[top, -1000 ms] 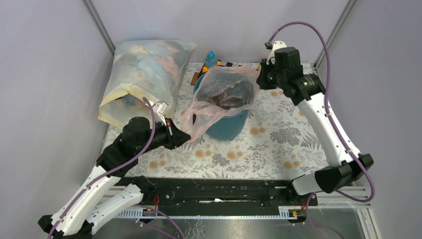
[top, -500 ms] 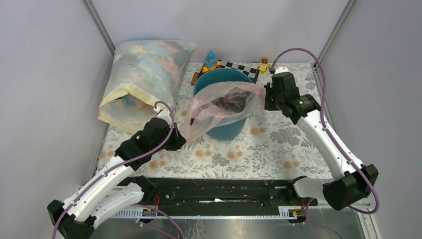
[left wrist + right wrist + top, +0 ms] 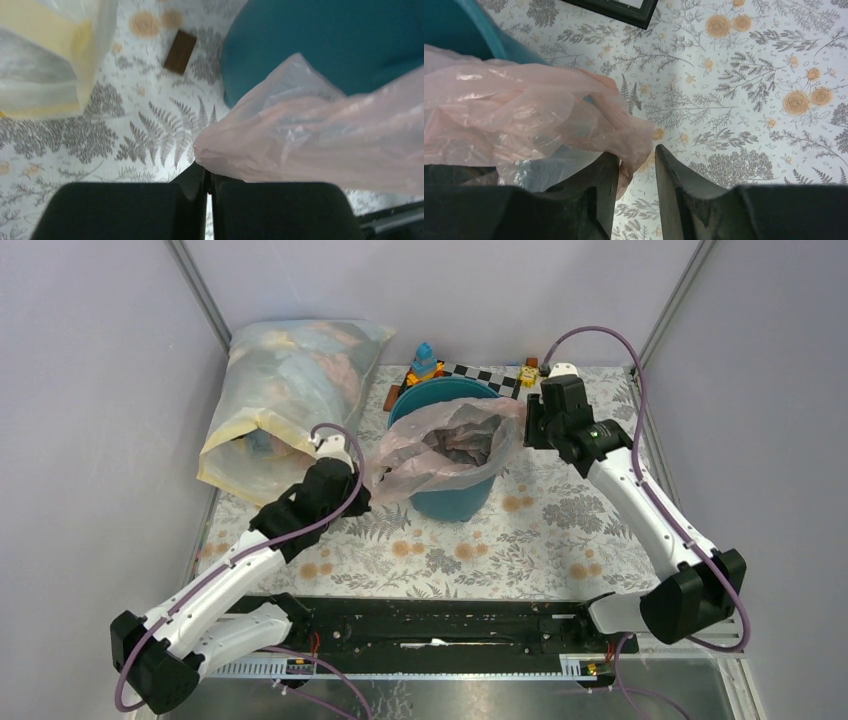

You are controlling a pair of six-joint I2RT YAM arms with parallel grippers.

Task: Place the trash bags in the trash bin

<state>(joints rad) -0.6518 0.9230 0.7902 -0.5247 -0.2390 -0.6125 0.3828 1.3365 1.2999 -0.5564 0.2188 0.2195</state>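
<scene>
The trash bin [image 3: 455, 498] is a teal bucket standing mid-table. The pale-pink trash bag [image 3: 450, 440] lies spread over its mouth, sagging inside, with one flap hanging over the left rim. My left gripper [image 3: 366, 492] sits at the bin's lower left. In the left wrist view it [image 3: 206, 170] is shut on the bag's edge [image 3: 310, 135], beside the bin wall [image 3: 325, 40]. My right gripper [image 3: 527, 426] is at the bin's right rim. In the right wrist view its jaws [image 3: 636, 152] stand apart, and a fold of the bag [image 3: 524, 100] rests against the left finger.
A large milky-yellow sack [image 3: 290, 390] lies at the back left. A checkered board [image 3: 490, 375] and small toys [image 3: 425, 358] sit behind the bin. A small brown block [image 3: 180, 45] lies on the floral cloth left of the bin.
My right gripper came down from above the bin to its right rim. My left gripper moved down toward the bin. The bag dropped lower over the bin's mouth.
</scene>
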